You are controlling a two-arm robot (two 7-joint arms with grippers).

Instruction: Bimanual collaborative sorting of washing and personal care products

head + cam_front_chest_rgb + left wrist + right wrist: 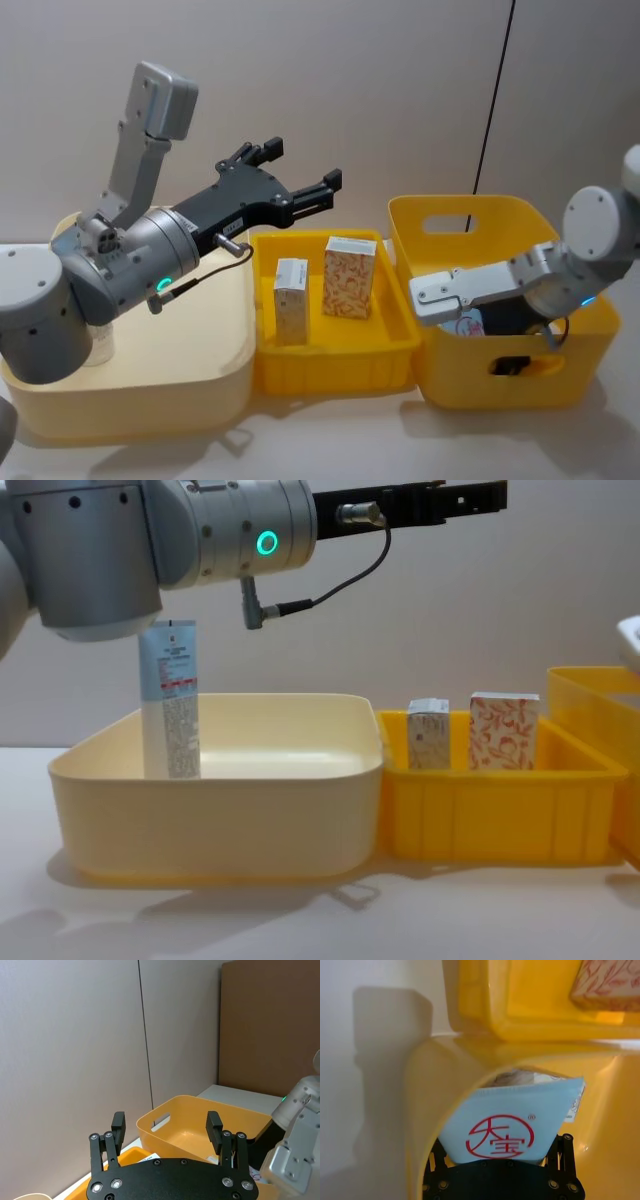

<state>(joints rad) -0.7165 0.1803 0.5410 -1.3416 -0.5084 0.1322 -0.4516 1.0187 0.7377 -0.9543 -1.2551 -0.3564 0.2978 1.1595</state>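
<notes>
Standing upright in the wide cream plastic tub [215, 780], near its left wall, is a tall pale-blue-and-white squeeze tube [168, 700] with red marks and fine print down its side. Two small cardboard cartons stand side by side in the low yellow plastic tray [335, 345] between the tub and the deep yellow bin with a handle slot [500, 300]: a white carton with blue print [291, 300] on the left and an orange floral-patterned carton [349, 277] just beside it on the right, apart by a narrow gap.

A second pale-blue tube [512, 1127], its flat end bearing a red circle with red characters, sits inside the deep bin, pinched between the black fingers of the right gripper [502, 1160], which reaches down into the bin from the right; its jaws close against the tube's lower part. From the head camera only a little of this tube's red-marked end [467, 325] peeks out beneath the right arm.

The left gripper [295, 170] hangs in the air above the tub's back edge, well above both cartons and pointing toward the deep bin. Its black fingers [118, 1127] are spread wide with nothing between them, touching nothing.
</notes>
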